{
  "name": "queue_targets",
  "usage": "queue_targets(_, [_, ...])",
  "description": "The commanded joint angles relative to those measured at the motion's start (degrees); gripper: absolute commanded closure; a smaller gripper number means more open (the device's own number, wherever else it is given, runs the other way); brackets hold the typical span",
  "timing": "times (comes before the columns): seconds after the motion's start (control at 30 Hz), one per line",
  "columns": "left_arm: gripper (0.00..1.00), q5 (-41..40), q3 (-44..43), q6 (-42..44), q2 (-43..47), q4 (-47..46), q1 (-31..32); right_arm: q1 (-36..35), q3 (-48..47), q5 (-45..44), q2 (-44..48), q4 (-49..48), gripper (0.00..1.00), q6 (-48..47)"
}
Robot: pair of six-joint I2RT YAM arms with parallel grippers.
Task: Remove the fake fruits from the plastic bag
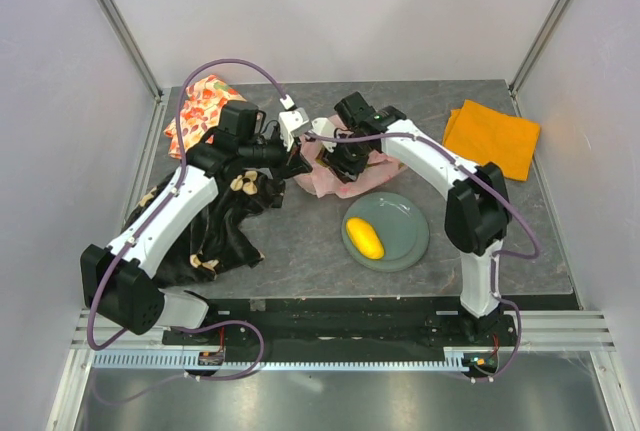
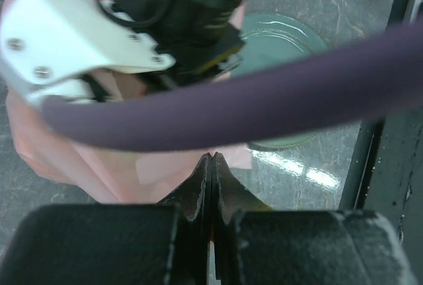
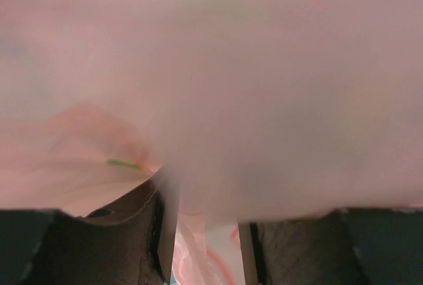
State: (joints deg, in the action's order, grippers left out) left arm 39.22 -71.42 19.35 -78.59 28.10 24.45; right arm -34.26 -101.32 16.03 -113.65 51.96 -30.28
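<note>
The pink plastic bag [image 1: 335, 179] lies crumpled at the table's middle back. My left gripper [image 1: 298, 162] is at the bag's left edge, its fingers pressed together with the tips [image 2: 213, 157] above the pink plastic [image 2: 125, 166], holding nothing. My right gripper [image 1: 346, 163] is pushed down into the bag. In the right wrist view pink plastic [image 3: 251, 86] covers almost everything and the fingers [image 3: 165, 232] stand apart with folds of bag between them. A yellow mango [image 1: 365, 238] lies on the green plate [image 1: 408, 241]. The other fruits are hidden.
An orange cloth [image 1: 492, 136] lies at the back right. Floral fabric [image 1: 200, 106] lies at the back left. A dark patterned cloth [image 1: 225, 236] is under my left arm. A purple cable [image 2: 277, 90] crosses the left wrist view, with the plate [image 2: 287, 40] behind it.
</note>
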Motion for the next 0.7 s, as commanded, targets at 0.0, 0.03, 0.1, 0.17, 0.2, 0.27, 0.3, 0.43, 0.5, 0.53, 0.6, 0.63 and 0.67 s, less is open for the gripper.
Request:
queue_targets(0.0, [0.98,2.5,1.4,-2.1,0.9,-2.1,-0.4,0.8,-7.5,-10.0,-5.0,-7.0,0.55,6.4])
queue_targets(0.03, [0.98,2.8,1.6,-2.0,1.1,-2.0,-0.4,1.1,-8.5,-10.1,-7.1,-6.9,0.55,8.1])
queue_targets(0.1, [0.98,3.0,2.2,-1.9,1.2,-1.5,-0.4,2.5,-11.4,-9.4,-8.5,-6.2,0.55,10.1])
queue_targets(0.17, [0.98,2.8,2.2,-1.4,1.3,-0.8,-0.5,3.9,-14.2,-3.4,-9.1,-3.3,0.55,9.9])
queue_targets(0.2, [0.98,2.9,2.3,-1.2,1.5,-0.5,-0.4,4.1,-14.4,-1.7,-8.8,-2.4,0.55,9.5])
queue_targets(0.27, [0.98,3.1,2.4,-0.9,1.5,-0.1,-0.4,4.7,-14.2,5.4,-6.3,0.9,0.54,5.7])
queue_targets(0.3, [0.98,3.5,2.4,-0.5,1.5,0.3,-0.4,5.0,-13.7,7.8,-5.2,2.2,0.54,4.1])
queue_targets(0.43, [0.98,4.5,3.7,0.2,2.6,2.3,-0.4,5.3,-8.3,8.1,3.0,5.5,0.54,1.4])
queue_targets(0.5, [0.98,5.1,5.4,1.9,3.4,3.4,-0.5,5.4,-3.0,4.7,5.7,5.5,0.54,2.8])
queue_targets(0.53, [0.98,5.0,6.0,2.4,3.9,4.1,-0.4,5.4,-1.0,3.7,8.3,5.5,0.53,3.6])
queue_targets(0.6, [0.98,4.3,7.4,3.3,5.2,4.7,-0.5,5.3,5.3,2.4,10.8,5.6,0.53,4.3])
queue_targets(0.63, [0.98,4.2,7.8,3.5,5.5,4.9,-0.5,5.3,9.2,2.1,12.6,5.4,0.55,4.4])
queue_targets(0.67, [0.98,4.2,8.0,3.7,6.2,4.9,-0.4,5.0,10.8,1.6,13.2,5.3,0.55,4.7])
